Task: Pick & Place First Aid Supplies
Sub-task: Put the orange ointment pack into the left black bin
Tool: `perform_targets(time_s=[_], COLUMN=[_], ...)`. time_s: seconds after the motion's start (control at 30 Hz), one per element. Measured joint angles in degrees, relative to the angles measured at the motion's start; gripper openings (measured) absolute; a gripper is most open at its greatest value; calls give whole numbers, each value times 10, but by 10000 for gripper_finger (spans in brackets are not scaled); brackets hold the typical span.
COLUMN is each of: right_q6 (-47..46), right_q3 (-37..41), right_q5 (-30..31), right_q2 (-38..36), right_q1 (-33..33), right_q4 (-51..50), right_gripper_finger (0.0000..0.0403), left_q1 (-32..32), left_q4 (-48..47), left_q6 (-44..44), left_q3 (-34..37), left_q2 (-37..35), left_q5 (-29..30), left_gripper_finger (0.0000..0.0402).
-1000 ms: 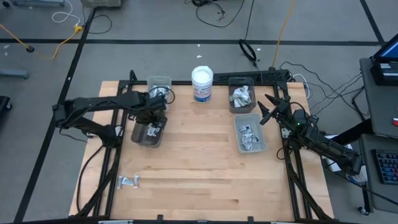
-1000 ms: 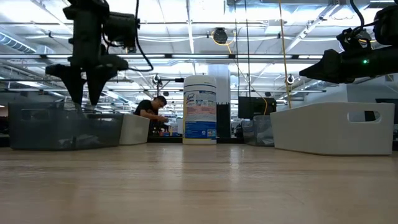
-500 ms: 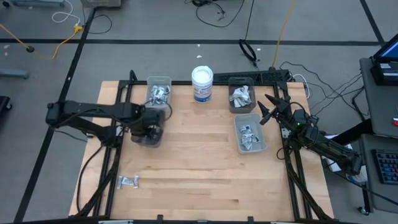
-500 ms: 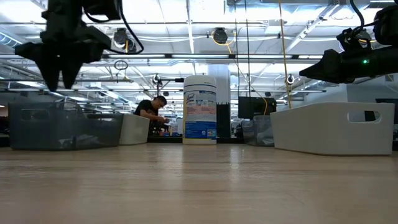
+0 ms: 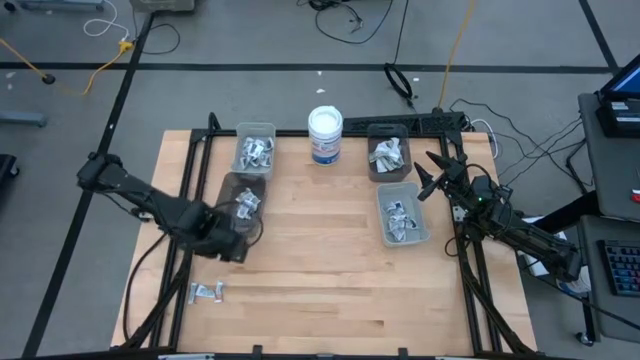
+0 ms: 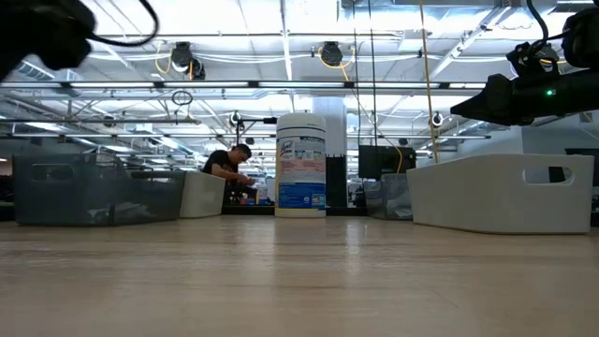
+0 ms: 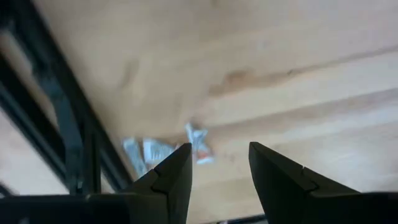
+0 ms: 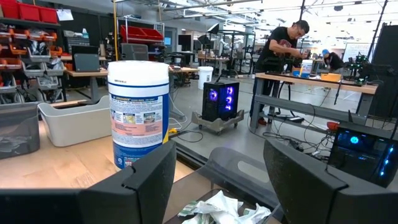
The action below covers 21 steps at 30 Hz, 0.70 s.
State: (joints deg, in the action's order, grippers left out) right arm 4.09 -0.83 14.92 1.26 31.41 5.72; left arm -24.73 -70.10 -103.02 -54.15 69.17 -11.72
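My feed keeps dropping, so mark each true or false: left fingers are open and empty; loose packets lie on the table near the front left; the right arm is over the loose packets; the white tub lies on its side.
1. Left gripper fingers open, empty: true.
2. Loose packets lie on the table near its front left: true.
3. Right gripper is over them: false, it waits beside the right bins.
4. White tub lies sideways: false, it stands upright.

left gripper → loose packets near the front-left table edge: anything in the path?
Nothing visible. The left gripper hangs open over bare wood, and the left wrist view shows the loose packets lying just ahead of its fingers beside the black frame rail. In the high view those packets lie apart from every bin.
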Motion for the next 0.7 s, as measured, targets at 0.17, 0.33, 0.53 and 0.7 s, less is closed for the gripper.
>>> perform_targets(time_s=[0.17, 0.33, 0.53, 0.7], right_q6=[0, 0, 0, 0], right_q3=[0, 0, 0, 0], right_q5=[0, 0, 0, 0], right_q2=[0, 0, 0, 0], right_q1=[0, 0, 0, 0], right_q4=[0, 0, 0, 0], right_gripper_finger=[238, 238, 238, 238], left_q1=[-83, -140, -167, -180], left_q4=[3, 10, 34, 59], left_q6=[-102, -184, -201, -200], left_q3=[0, 0, 0, 0], left_q2=[0, 15, 75, 127], left_q5=[-4, -4, -3, -7], left_gripper_finger=[161, 161, 161, 161])
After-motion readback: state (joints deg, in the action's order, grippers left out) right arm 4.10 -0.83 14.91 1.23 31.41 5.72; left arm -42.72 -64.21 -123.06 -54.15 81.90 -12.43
